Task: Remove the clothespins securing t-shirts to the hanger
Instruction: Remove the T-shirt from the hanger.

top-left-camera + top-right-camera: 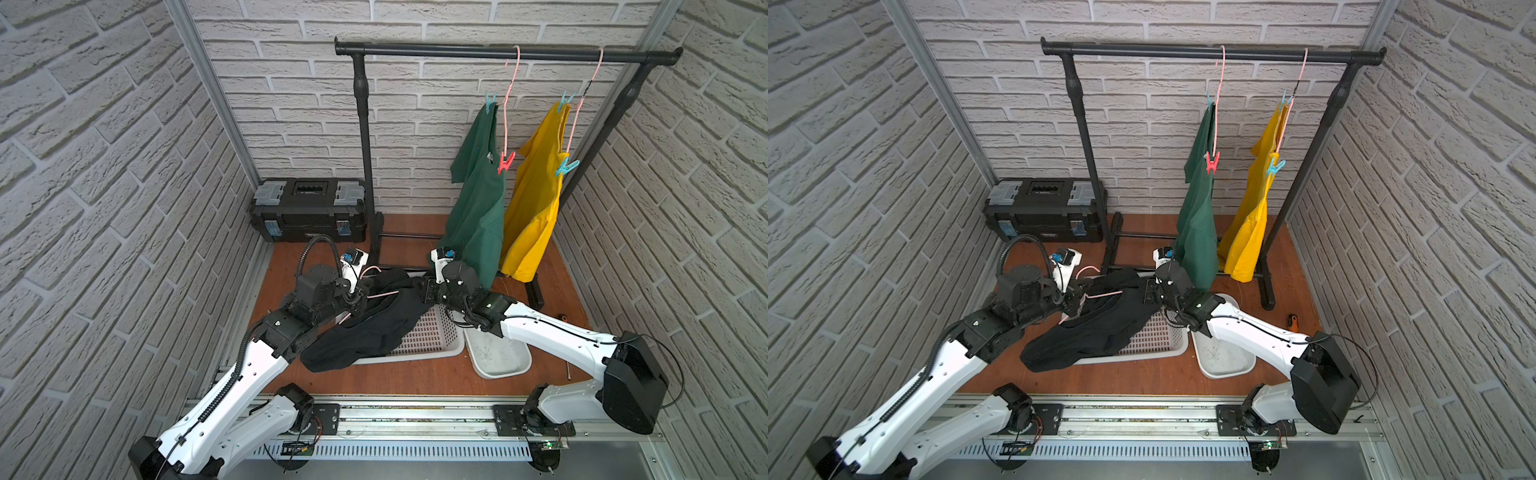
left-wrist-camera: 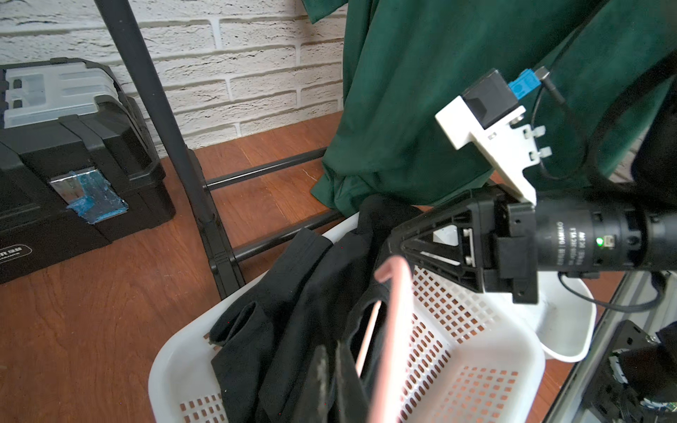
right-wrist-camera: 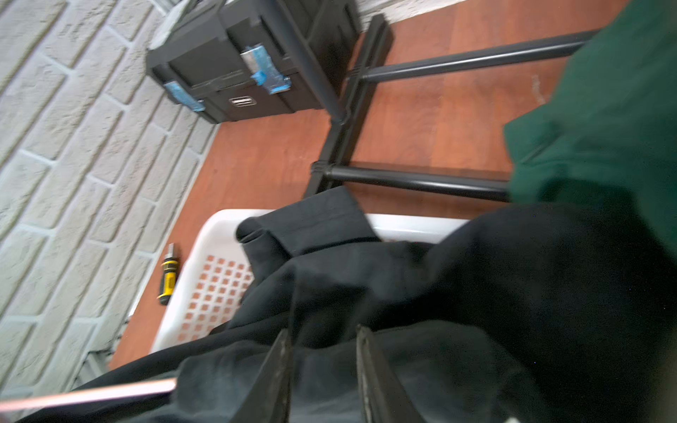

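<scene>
Top views, both: black t-shirt (image 1: 365, 332) lies draped over the rim of the white basket (image 1: 428, 336) on the wooden surface (image 1: 415, 380), threaded on a pink hanger (image 1: 378, 296). Left pincer (image 1: 360, 298) is clamped on that hanger's wire just below the hook. Right pincer (image 1: 419, 287) sits at one shoulder, jaw state unreadable from here. Green t-shirt (image 1: 478, 199) and yellow t-shirt (image 1: 536, 199) hang from the black rail (image 1: 498, 52). Green carries a teal clothespin (image 1: 490, 102) at its top and a red clothespin (image 1: 505, 162) lower down. Yellow carries an upper teal clothespin (image 1: 566, 101) and a lower teal clothespin (image 1: 566, 167). Left wrist view: left pincer's fingers (image 2: 320, 381) are pressed together, thin pink wire running out from between them. Black cloth spills over the basket rim, and the green hem hangs just behind the basket. Right pincer reaches in over the basket, its tips against the black cloth. Right wrist view: right pincer's fingers (image 3: 280, 366) stand apart, black cloth lying beyond the gap; contact cannot be told. A yellow-handled screwdriver (image 3: 168, 278) lies on the surface just beside the basket.
</scene>
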`<move>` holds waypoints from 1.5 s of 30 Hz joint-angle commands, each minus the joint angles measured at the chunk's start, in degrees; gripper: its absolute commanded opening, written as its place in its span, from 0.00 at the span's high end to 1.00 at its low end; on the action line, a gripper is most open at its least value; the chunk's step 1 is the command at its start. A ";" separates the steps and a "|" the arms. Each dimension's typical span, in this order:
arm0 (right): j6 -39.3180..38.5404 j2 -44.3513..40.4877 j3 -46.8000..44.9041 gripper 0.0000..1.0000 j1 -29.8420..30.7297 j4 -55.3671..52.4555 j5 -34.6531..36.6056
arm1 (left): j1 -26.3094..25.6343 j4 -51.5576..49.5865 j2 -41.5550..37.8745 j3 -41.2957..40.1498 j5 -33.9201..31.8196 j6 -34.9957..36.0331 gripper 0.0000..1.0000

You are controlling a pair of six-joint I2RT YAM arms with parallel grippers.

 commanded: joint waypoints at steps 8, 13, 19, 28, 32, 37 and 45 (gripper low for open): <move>1.89 -1.73 -2.30 0.55 6.57 6.00 -0.32 | -0.26 6.03 1.89 0.14 -3.43 -5.01 1.00; 4.38 -0.85 -2.37 0.53 7.86 7.70 1.40 | -0.35 6.42 2.68 0.32 -3.70 -6.36 1.00; 8.29 1.89 -0.05 0.53 8.82 5.48 5.31 | -0.53 6.83 2.00 -0.20 -4.25 -7.17 1.00; 10.07 4.36 3.13 0.54 9.99 4.65 7.90 | -0.76 5.81 1.53 -0.15 -5.94 -8.08 1.00; 11.40 5.50 3.95 0.53 10.07 3.78 9.11 | -1.00 6.51 1.46 -0.54 -5.85 -8.51 1.00; 12.45 7.56 4.92 0.62 10.03 3.08 11.11 | -1.24 5.97 1.74 -0.23 -5.80 -8.19 1.00; 12.45 8.49 4.82 0.75 9.77 2.79 15.02 | -1.44 5.20 0.76 0.04 -5.85 -8.09 1.00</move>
